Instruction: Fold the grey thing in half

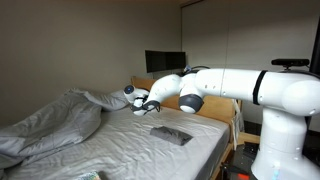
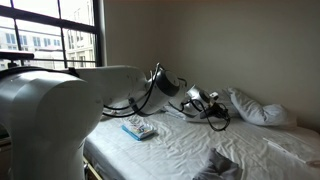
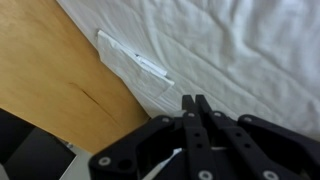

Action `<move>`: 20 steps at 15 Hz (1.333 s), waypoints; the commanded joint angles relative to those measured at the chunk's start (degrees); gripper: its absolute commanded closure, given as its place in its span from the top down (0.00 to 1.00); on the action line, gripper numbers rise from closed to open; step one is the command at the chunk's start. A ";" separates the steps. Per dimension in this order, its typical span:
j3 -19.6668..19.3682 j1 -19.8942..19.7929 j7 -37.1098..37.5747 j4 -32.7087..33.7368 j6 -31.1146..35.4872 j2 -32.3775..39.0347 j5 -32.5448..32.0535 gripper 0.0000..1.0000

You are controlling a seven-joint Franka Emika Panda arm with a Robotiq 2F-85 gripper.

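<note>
Grey cloth (image 1: 170,134) lies on the white sheet (image 1: 120,145), bunched rather than spread out. That hinders a fold, since a free edge is harder to lift and carry across. The gripper (image 1: 143,104) hangs well apart from the cloth, past it toward the head of the bed, with its fingers pressed together and nothing between them. Judging from that, the fold has not begun, and the fingers would need to part before they can pinch an edge. The rumpled blanket (image 1: 50,125) sits on the far side of the cloth from the robot, out of the way.

The wrist view misses the cloth altogether. It shows the closed fingertips (image 3: 189,115) over the line where the sheet meets a wooden frame (image 3: 60,90), which neither exterior view makes clear. Both exterior views show how far the cloth (image 2: 140,129) lies from the gripper (image 2: 216,118), and an exterior view also shows a pillow (image 2: 262,108) beyond the gripper. The fingertips do not touch the sheet.
</note>
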 commanded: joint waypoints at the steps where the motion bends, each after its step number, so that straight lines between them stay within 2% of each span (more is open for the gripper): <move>1: -7.99 8.42 10.18 -10.50 -4.65 -2.22 -4.12 0.10; 5: -12.50 18.24 13.59 -21.69 -13.10 -3.89 -5.93 0.08; 11: -13.66 31.93 9.49 -37.32 -26.43 -6.78 -6.31 0.09; 12: -10.26 25.41 13.17 -27.98 -25.81 -5.19 -9.12 0.09; 15: -10.39 29.64 13.30 -33.31 -27.48 -6.35 -9.18 0.09; 20: -10.20 29.30 13.30 -33.80 -27.54 -6.53 -10.03 0.08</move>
